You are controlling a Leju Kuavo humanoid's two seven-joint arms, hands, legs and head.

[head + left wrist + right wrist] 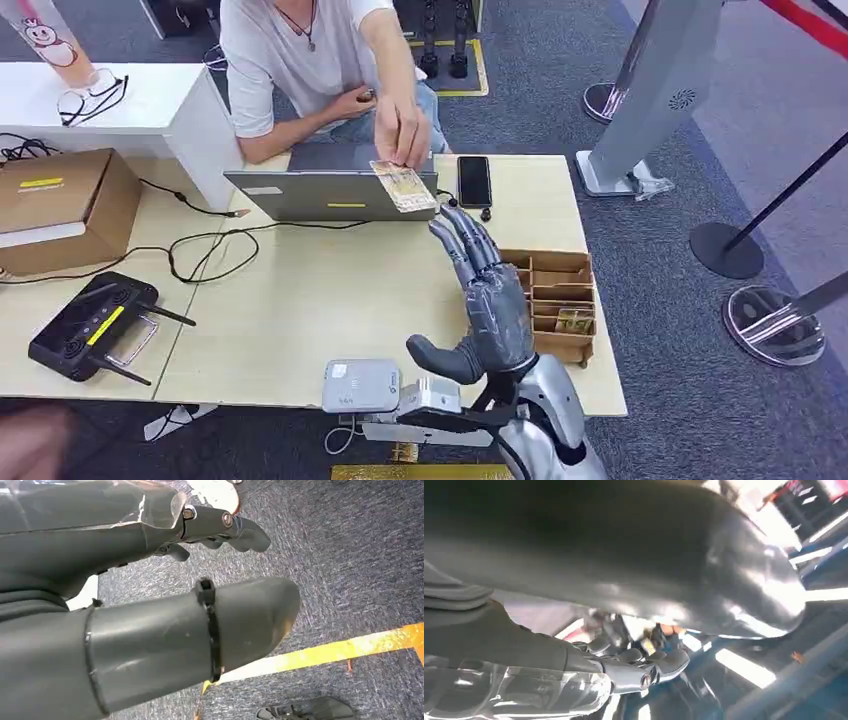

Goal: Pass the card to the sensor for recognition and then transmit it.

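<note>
1. A light wooden desk (330, 300) is seen in the head view, set on grey-blue carpet (660, 250); a yellow floor line (345, 650) is seen in the left wrist view.
2. At 10 o'clock on the desk a cardboard box (60, 205) is placed, and at 8 o'clock a black controller (95, 325) with antennas is laid flat.
3. An open grey laptop (330, 195) is stood at 12 o'clock, with a black phone (474, 181) just beside it toward 1 o'clock.
4. A wooden slotted organiser (555, 300) is placed at 3 o'clock, and a white sensor box (360, 386) is set at the 6 o'clock edge of the desk.
5. A person in a white shirt (290, 50) is seated beyond the desk at 12 o'clock; the card (403, 186) is pinched in that person's hand (400, 130) and hangs in front of the laptop lid.
6. The right robot hand (480, 290) is raised over the desk with its fingers straight and slightly spread and its thumb out toward 9 o'clock; nothing is gripped, and its fingertips (450, 222) lie just below the card, contact not being discernible.
7. The left robot hand (150, 580) is seen above the carpet in the left wrist view, with its fingers nearly straight and nothing held.
</note>
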